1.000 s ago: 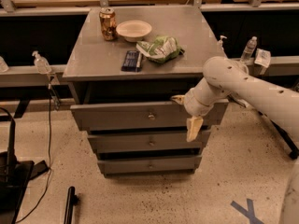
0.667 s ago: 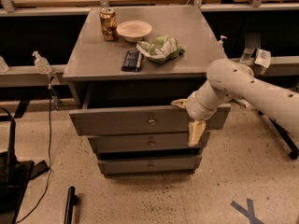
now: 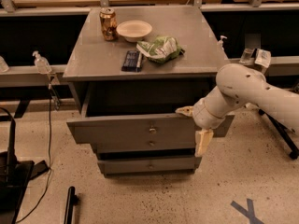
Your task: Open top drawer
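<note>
The top drawer (image 3: 117, 130) is the widest grey drawer of the cabinet, with a small brass knob (image 3: 152, 129) on its flat face. It stands pulled out some way from the cabinet, with a dark gap behind its face. My gripper (image 3: 194, 125) is at the right end of the drawer face. One cream finger (image 3: 185, 110) lies over the top edge of the face and the other (image 3: 203, 142) hangs down in front of it. The fingers stand apart, and the white arm reaches in from the right.
Two narrower grey drawers (image 3: 149, 164) sit shut below. The cabinet top (image 3: 93, 59) holds a can (image 3: 108, 23), a bowl (image 3: 134, 30), a green chip bag (image 3: 161, 48) and a dark packet (image 3: 131, 60). Shelving runs behind, with black stands on the floor at left.
The top drawer has slid further out toward the camera, and my gripper has moved with its right end.
</note>
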You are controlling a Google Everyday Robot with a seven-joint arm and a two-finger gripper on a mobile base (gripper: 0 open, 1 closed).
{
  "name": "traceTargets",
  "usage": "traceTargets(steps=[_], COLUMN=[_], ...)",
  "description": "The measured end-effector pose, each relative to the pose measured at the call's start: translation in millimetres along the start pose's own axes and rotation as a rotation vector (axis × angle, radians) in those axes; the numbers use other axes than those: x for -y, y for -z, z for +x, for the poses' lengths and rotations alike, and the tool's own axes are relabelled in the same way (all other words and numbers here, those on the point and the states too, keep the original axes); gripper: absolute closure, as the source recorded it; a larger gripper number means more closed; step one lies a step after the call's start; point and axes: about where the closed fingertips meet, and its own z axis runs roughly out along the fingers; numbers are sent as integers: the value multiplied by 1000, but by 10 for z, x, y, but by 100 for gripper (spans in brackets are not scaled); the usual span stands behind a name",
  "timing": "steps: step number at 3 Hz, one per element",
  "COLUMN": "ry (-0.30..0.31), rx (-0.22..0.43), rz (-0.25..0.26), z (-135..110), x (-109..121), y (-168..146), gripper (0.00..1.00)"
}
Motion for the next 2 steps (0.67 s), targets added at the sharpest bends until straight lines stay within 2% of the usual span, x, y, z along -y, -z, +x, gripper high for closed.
traceTargets(steps=[1, 2], ry=[-90, -118], rx=[4, 1], rz=[-21, -30], z=[121, 156], x=[-384, -558], y=[150, 251], gripper=[15, 15])
